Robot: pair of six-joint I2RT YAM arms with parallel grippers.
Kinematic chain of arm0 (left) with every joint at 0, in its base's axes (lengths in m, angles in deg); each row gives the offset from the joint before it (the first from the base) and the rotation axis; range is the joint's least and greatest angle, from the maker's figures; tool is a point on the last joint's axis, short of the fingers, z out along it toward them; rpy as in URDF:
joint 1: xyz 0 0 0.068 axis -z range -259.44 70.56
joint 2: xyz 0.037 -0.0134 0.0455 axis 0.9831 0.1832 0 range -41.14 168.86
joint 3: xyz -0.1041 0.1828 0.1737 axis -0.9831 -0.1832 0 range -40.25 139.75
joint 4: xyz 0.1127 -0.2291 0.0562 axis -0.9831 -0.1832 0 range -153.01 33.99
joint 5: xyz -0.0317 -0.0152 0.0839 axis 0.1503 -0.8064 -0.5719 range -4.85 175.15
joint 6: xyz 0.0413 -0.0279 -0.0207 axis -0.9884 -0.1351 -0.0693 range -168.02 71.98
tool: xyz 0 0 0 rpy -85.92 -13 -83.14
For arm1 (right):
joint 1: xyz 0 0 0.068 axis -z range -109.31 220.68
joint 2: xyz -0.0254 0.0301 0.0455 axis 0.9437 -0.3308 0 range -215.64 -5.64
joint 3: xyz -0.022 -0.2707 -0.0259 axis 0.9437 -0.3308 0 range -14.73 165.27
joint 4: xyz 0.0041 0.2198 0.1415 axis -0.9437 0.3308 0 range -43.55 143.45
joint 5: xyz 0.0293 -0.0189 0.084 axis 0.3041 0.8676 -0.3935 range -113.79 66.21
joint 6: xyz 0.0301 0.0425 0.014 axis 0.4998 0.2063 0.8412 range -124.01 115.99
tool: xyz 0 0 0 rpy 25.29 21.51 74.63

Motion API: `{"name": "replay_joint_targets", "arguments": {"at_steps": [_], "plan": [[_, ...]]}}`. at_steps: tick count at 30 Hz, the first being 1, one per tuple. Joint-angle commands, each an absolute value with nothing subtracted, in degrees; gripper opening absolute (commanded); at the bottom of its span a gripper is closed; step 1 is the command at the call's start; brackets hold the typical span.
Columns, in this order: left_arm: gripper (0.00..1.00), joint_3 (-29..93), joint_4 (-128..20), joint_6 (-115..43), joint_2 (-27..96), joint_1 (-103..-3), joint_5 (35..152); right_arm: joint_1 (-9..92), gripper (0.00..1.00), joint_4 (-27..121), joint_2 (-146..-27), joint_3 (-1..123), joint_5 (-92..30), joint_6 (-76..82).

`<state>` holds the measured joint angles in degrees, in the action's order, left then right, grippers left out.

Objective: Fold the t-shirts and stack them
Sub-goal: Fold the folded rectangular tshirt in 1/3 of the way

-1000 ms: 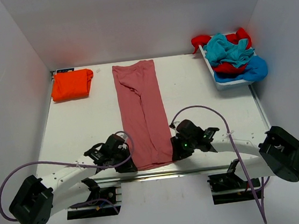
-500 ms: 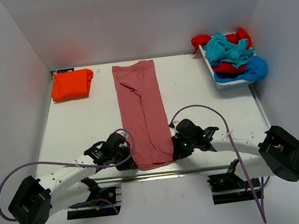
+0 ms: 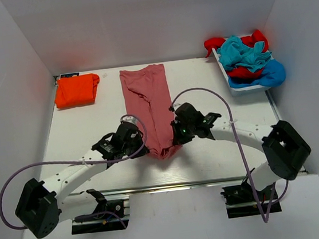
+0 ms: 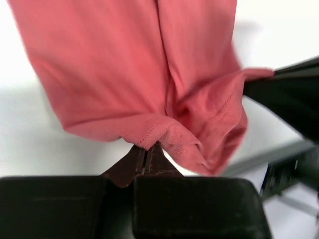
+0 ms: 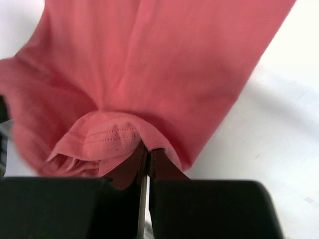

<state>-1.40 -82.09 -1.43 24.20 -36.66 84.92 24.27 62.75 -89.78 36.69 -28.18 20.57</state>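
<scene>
The dusty pink-red t-shirt (image 3: 149,106) lies as a long narrow strip down the table's middle, its near end lifted and sagging between both grippers. My left gripper (image 3: 141,143) is shut on the hem's left corner, seen in the left wrist view (image 4: 148,145). My right gripper (image 3: 176,138) is shut on the right corner, seen in the right wrist view (image 5: 148,148). The pink-red shirt fills only part of both wrist views (image 4: 149,64) (image 5: 164,59). A folded bright orange t-shirt (image 3: 76,90) lies at the far left.
A white bin (image 3: 235,87) at the far right holds a heap of red, teal and blue shirts (image 3: 246,56). White walls close in the table on three sides. The right arm's dark body (image 4: 289,94) shows at the left wrist view's right edge.
Both grippers have moved away from the near edge toward the table's middle, carrying the shirt's near hem with them. The shirt's near end is now raised and doubled over.
</scene>
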Motion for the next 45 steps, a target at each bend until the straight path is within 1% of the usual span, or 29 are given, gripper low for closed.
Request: {"name": "replay_joint_targets", "arguments": {"at_steps": [1,6,8,10,13,17,25,30,35,41,45], "plan": [[0.0,3.25,-83.16,-0.47,24.6,-38.3,74.02,26.64,0.0,64.12,-91.68,43.08,-25.56,17.53],[0.0,7.29,-83.77,-1.17,25.13,-42.26,67.24,29.81,0.0,66.05,-97.12,51.35,-25.81,15.6],[0.0,9.05,-84.48,-2.49,25.74,-44.1,65.47,31.13,0.0,67.02,-98.71,55.55,-25.73,15.24],[0.0,9.93,-83.26,-4.93,26.44,-45.68,65.46,32.27,0.0,67.28,-100.64,57.07,-26.25,14.54],[0.0,11.51,-79.39,-7.4,29.25,-47.0,67.57,33.07,0.0,68.51,-102.92,61.63,-26.52,13.57],[0.0,16.08,-78.86,-9.87,35.49,-49.46,69.77,35.0,0.0,68.95,-104.95,64.89,-26.6,12.95],[0.0,19.69,-75.35,-13.03,40.24,-54.22,72.41,37.2,0.0,70.36,-110.84,72.27,-27.75,9.53],[0.0,21.62,-71.48,-16.45,44.72,-57.11,78.99,38.34,0.0,70.27,-114.01,75.7,-27.75,8.21],[0.0,25.93,-72.79,-16.47,50.87,-58.35,81.63,40.01,0.0,70.27,-117.78,79.04,-29.33,7.24],[0.0,27.16,-70.96,-16.99,53.51,-60.54,82.25,41.42,0.0,68.7,-122.17,83.35,-30.91,6.62],[0.0,29.88,-72.0,-17.78,56.94,-61.69,86.29,42.29,0.0,67.02,-123.76,83.97,-32.05,7.42]]}}
